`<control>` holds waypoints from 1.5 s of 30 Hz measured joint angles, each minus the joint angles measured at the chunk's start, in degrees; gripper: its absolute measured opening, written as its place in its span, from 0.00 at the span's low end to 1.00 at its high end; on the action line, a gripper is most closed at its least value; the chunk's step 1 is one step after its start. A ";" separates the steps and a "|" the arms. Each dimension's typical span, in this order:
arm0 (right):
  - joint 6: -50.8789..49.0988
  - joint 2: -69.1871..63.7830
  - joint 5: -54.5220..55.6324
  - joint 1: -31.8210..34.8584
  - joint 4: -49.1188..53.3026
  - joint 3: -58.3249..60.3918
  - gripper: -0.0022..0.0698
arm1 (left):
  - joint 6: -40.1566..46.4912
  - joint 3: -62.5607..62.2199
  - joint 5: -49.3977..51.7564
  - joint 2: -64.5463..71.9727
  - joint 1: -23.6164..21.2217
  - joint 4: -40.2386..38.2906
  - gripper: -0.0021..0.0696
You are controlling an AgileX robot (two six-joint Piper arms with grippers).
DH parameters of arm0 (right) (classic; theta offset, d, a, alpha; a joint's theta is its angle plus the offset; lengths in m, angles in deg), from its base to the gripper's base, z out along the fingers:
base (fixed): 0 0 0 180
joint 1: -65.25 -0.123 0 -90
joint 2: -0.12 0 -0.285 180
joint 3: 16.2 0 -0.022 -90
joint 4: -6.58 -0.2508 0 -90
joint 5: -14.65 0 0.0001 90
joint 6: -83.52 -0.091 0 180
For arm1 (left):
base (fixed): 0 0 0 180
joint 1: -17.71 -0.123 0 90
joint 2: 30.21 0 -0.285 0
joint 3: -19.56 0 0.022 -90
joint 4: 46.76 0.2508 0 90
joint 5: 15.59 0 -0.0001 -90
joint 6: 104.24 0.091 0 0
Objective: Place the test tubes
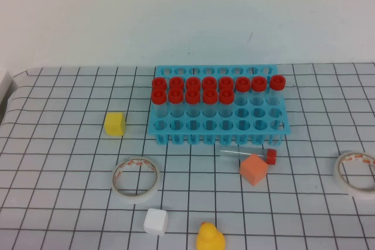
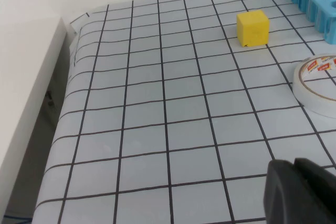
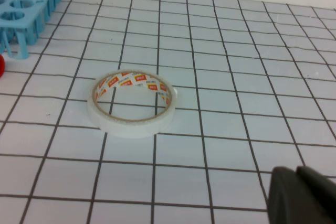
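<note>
A blue test tube rack [image 1: 218,127] stands at the middle of the table, its middle rows holding several red-capped tubes [image 1: 201,89]. One clear tube with a red cap [image 1: 270,156] lies flat just in front of the rack, against an orange cube [image 1: 254,169]. Neither arm shows in the high view. My left gripper [image 2: 295,165] is shut and empty over the grid mat near the table's left side. Over the right side my right gripper [image 3: 296,170] hovers, shut with nothing in it.
A yellow cube [image 1: 115,123] [image 2: 252,27] sits left of the rack. One tape roll [image 1: 135,178] [image 2: 321,81] lies front left, another tape roll [image 1: 356,171] [image 3: 132,103] at the right edge. A white cube [image 1: 156,222] and a yellow duck [image 1: 210,238] sit near the front.
</note>
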 joint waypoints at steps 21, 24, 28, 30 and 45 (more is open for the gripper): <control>0.00 0.00 0.10 0.00 0.24 0.00 0.03 | 0.00 0.00 -0.38 0.00 0.00 -0.10 0.03; 0.00 0.00 0.60 0.00 0.35 0.00 0.03 | 0.00 0.00 -0.76 0.00 0.00 -0.10 0.03; 0.00 0.00 3.89 0.00 0.47 0.48 0.03 | 0.00 0.13 -3.44 0.00 0.00 -0.10 0.03; 0.00 0.00 6.71 0.00 0.47 0.48 0.03 | 0.00 0.13 -5.95 0.00 0.00 -0.10 0.03; -4.50 0.00 45.31 0.00 0.68 0.48 0.03 | 0.00 0.13 -35.76 0.00 0.00 -0.10 0.03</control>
